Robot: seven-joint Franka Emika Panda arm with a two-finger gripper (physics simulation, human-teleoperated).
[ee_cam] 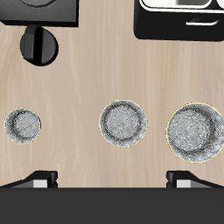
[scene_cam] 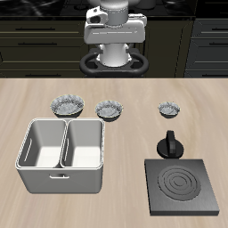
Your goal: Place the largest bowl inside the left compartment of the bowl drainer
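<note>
Gripper high above the pale wooden table, fingers spread wide, holding nothing. Dark kitchen cabinets behind. Light grey two-well bowl drainer near the front edge, left compartment looking roomy enough. Just behind it, on bare wood, the largest bowl, shallow, grey-and-white speckled, round-rimmed: probably rigid, light, glazed-slick, chippable. Best pinched across the rim wall, one finger inside, then lowered gently. Middle-sized speckled bowl and smallest speckled bowl alongside, well apart.
</note>
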